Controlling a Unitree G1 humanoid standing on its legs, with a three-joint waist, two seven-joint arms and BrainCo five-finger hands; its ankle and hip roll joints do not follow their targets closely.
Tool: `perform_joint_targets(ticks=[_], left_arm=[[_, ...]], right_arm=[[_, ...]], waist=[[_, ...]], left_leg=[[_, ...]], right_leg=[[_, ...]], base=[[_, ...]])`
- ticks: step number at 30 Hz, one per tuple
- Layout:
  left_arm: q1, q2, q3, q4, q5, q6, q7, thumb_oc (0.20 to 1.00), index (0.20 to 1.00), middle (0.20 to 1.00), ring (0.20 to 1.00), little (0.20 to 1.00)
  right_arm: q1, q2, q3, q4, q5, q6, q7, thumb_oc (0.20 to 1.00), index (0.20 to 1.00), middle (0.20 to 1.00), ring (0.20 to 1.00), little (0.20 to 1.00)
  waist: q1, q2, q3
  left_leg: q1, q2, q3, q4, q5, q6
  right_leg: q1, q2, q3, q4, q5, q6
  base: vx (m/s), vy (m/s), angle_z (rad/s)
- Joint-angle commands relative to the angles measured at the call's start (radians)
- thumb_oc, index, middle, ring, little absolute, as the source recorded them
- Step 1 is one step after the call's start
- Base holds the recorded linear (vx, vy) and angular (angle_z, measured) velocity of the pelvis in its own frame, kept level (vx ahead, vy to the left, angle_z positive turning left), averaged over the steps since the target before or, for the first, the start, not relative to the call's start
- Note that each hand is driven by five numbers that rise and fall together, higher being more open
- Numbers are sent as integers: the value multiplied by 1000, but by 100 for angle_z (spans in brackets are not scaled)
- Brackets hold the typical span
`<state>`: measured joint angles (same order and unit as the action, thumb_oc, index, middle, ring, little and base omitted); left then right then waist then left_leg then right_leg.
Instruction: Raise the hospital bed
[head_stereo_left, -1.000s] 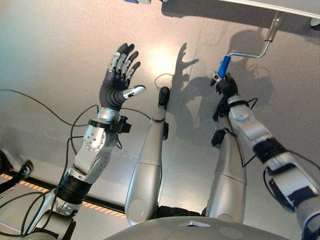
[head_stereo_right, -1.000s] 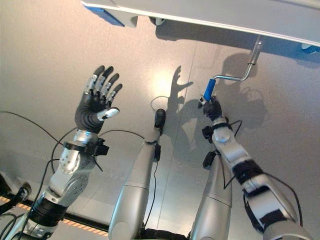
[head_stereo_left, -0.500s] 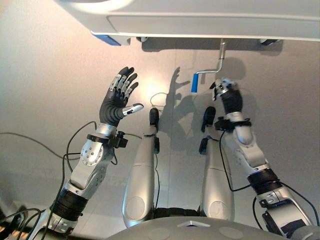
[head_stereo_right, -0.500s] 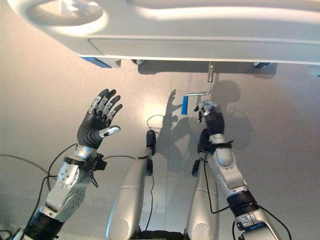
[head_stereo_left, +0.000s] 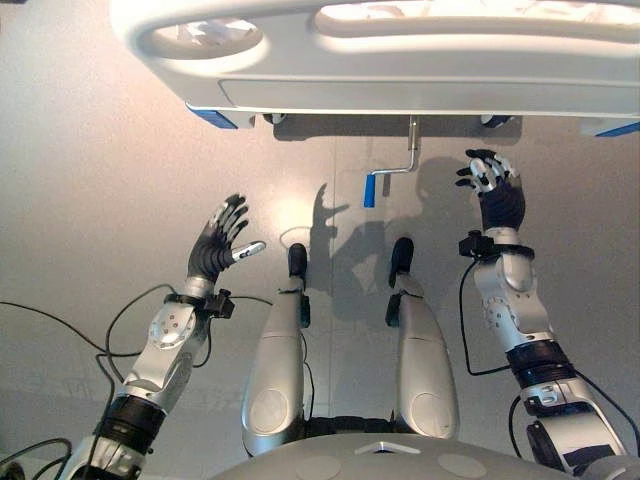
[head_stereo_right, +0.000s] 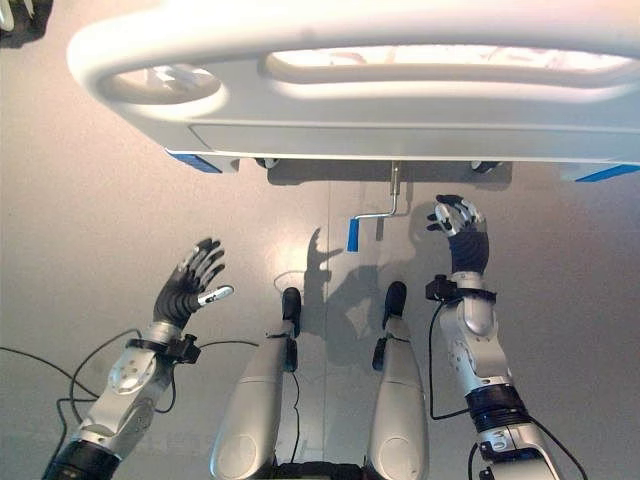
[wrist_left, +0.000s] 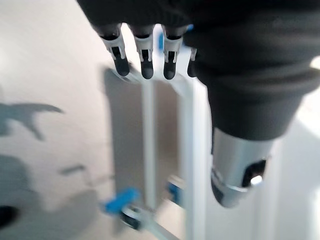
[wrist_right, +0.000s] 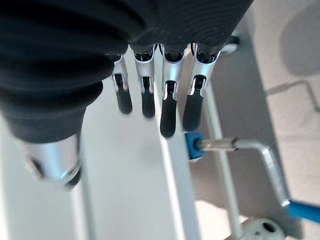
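1. Hospital bed (head_stereo_left: 300, 95): white footboard end across the top of the eye views, standing on the grey floor (head_stereo_left: 90, 200).
2. Crank (head_stereo_left: 395, 172): 1, hanging under the footboard centre, metal shaft with a blue grip (head_stereo_left: 369, 190) at the low end. Nothing touching it.
3. Change: 1 s ago the right hand was closed on the blue grip; 0.5 s ago it was just beside it, already off. Now the right hand (head_stereo_left: 492, 190) is raised well apart from the crank, fingers (wrist_right: 167, 107) spread, holding nothing.
4. View has also shifted: much more of the bed is in frame, so the head camera moved.
5. Left hand (head_stereo_left: 218, 245): held up over the floor, fingers loosely spread, empty, same as before.
6. Judgement: cranking has stopped; either the raise is done or a re-grip is needed. Can't tell bed height.
7. Count: 1 bed, 1 crank, 2 hands, both empty.
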<state>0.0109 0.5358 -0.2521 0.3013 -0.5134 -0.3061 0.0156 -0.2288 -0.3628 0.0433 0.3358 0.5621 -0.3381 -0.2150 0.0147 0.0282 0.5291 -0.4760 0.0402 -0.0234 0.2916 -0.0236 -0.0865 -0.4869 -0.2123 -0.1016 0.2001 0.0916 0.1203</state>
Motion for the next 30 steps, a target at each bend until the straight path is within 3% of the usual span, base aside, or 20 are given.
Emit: perform_joint_targets(ticks=[1, 2, 5, 7, 8, 9, 14, 23, 30], left_arm=[[17, 3, 39, 20, 96, -20, -4, 1000, 1000, 1000, 1000, 1000], [-3, -27, 44, 140, 139, -8, -11, 1000, 1000, 1000, 1000, 1000], [-7, -53, 52, 234, 194, 0, -4, 1000, 1000, 1000, 1000, 1000], [-16, -95, 55, 406, 279, 18, 5, 1000, 1000, 1000, 1000, 1000], [-17, -96, 55, 408, 280, 16, 6, 1000, 1000, 1000, 1000, 1000], [-15, -111, 58, 472, 321, 26, 2, 1000, 1000, 1000, 1000, 1000], [-14, -167, 99, 659, 378, 51, 18, 1000, 1000, 1000, 1000, 1000], [4, -229, 127, 796, 409, 86, 10, 1000, 1000, 1000, 1000, 1000], [22, -251, 139, 834, 425, 100, 12, 1000, 1000, 1000, 1000, 1000]], right_arm=[[14, 10, -54, 19, 22, -29, -14, 1000, 1000, 1000, 1000, 1000], [31, 23, -63, 108, 19, -8, -7, 1000, 1000, 1000, 1000, 1000], [59, 32, -61, 170, -1, 12, 10, 1000, 1000, 1000, 1000, 1000], [98, 43, -47, 287, -40, 47, 29, 1000, 1000, 1000, 1000, 1000], [97, 42, -47, 289, -40, 46, 30, 1000, 1000, 1000, 1000, 1000], [123, 55, -53, 349, -32, 63, 50, 1000, 1000, 1000, 1000, 1000], [150, 84, -64, 540, -21, 99, 81, 1000, 1000, 1000, 1000, 1000], [213, 93, -56, 821, -136, 183, 122, 1000, 1000, 1000, 1000, 1000], [244, 110, -57, 848, -160, 198, 123, 1000, 1000, 1000, 1000, 1000]], waist=[[17, -21, -9], [13, -25, -9], [9, -28, -23], [2, -32, -85], [2, -32, -83], [-3, -34, -125], [-15, -42, -222], [-28, -45, -360], [-34, -49, -409]], left_leg=[[78, -29, -14, -59, 47, 3], [136, -24, -11, -80, 54, 0], [197, -16, -9, -108, 57, -4], [256, -6, -1, -152, 67, -12], [259, -6, -1, -155, 68, -12], [293, -1, 4, -182, 72, -15], [388, 23, 16, -263, 88, -19], [513, 45, 29, -349, 93, -29], [557, 53, 45, -367, 86, -29]], right_leg=[[124, -29, -27, 53, -65, 57], [182, -24, -30, 27, -58, 58], [244, -18, -38, -8, -52, 60], [299, -6, -52, -47, -46, 61], [302, -5, -52, -49, -46, 61], [331, 1, -60, -71, -43, 63], [408, 15, -66, -131, -27, 66], [520, 34, -81, -186, -28, 67], [558, 36, -83, -203, -27, 67]], base=[[71, -22, -4], [63, -14, -4], [75, -31, -6], [63, -27, -6], [79, -36, -9], [63, -35, -10], [29, -30, -8], [15, -17, 1], [-3, -2, 4]])
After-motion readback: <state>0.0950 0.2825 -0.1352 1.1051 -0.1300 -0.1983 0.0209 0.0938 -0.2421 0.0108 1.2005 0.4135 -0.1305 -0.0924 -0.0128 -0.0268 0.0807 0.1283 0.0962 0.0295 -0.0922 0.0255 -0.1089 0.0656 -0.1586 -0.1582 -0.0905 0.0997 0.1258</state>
